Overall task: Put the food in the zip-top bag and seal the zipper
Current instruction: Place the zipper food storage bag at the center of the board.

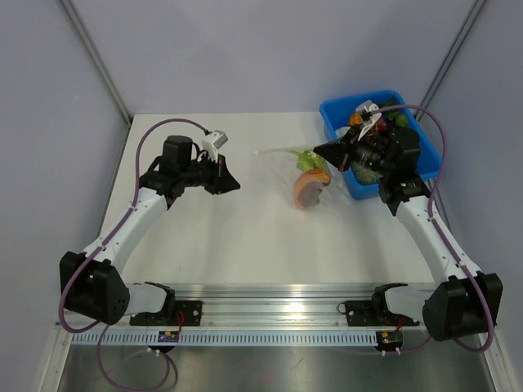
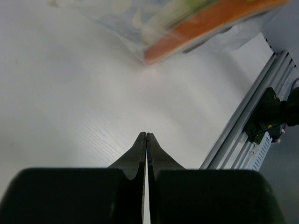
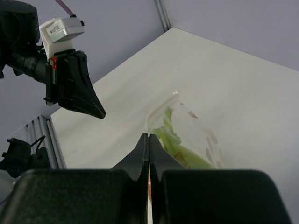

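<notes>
Food (image 1: pixel 310 189) sits inside your zip-top bag (image 3: pixel 189 119) mid-table. Your left gripper (image 1: pixel 234 185), jaws pressed together, lies apart to its left. Your right gripper (image 1: pixel 320 150), likewise pressed together, hovers at its far right edge.

No legible text (labels too small)

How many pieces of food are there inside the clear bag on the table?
2. The orange piece lies at the near end of the bag. The leek lies just beyond it. A further piece may be hidden beneath them.
</notes>
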Tool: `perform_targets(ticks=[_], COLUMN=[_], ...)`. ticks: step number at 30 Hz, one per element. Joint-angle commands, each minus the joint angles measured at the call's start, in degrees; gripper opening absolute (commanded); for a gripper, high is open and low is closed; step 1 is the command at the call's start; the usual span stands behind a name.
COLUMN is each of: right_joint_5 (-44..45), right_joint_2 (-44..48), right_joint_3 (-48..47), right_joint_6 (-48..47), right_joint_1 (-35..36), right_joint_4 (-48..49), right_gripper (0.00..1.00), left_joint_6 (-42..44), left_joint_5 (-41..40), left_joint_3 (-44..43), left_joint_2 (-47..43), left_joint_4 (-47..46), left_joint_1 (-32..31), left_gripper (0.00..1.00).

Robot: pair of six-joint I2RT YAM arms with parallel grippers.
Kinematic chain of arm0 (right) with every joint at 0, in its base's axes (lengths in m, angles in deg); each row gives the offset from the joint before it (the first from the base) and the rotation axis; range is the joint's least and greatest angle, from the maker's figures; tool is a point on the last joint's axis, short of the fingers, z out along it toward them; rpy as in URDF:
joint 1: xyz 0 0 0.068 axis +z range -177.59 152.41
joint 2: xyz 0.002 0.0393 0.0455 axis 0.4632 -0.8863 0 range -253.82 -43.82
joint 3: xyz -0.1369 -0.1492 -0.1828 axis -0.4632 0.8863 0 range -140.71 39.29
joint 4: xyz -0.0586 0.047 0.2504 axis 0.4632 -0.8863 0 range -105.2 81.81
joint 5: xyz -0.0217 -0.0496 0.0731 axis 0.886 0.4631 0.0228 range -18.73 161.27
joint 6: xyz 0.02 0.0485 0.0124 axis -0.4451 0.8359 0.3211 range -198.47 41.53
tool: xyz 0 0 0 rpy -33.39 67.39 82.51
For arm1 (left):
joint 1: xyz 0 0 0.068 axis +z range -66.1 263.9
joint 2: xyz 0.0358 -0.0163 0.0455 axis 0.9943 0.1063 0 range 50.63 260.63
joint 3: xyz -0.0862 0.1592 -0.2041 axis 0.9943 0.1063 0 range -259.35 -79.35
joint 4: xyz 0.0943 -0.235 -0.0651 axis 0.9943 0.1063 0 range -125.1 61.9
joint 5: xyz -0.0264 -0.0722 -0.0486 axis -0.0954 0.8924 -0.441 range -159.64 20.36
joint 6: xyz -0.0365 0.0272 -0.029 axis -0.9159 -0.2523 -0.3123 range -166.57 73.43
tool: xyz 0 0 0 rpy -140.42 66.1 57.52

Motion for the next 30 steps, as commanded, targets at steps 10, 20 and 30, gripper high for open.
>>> perform_targets(ticks=[10,20,30], right_joint_5=[-4.76,37.72,74.75], right_joint_2=[-14.95,-10.57,-10.65], right_joint_3=[-21.16,-20.73,-20.65], right_joint_6=[-0.74,-12.01,-0.07], right_joint_1=[15.82,23.04,20.32], right_joint_4=[1.20,-20.41,-42.05], right_gripper=[0.62,0.99,1.00], left_joint_6=[-8.41,-9.65,-8.95], left_joint_5=[-12.16,-16.66,-18.94], left_joint_3=[-18.81,-19.52,-10.30], left_joint_2=[-1.17,-11.81,-16.20], left_joint_4=[3.12,4.96,9.18], left_joint_1=[7.84,9.43,9.43], left_gripper=[0.19,0.93,0.99])
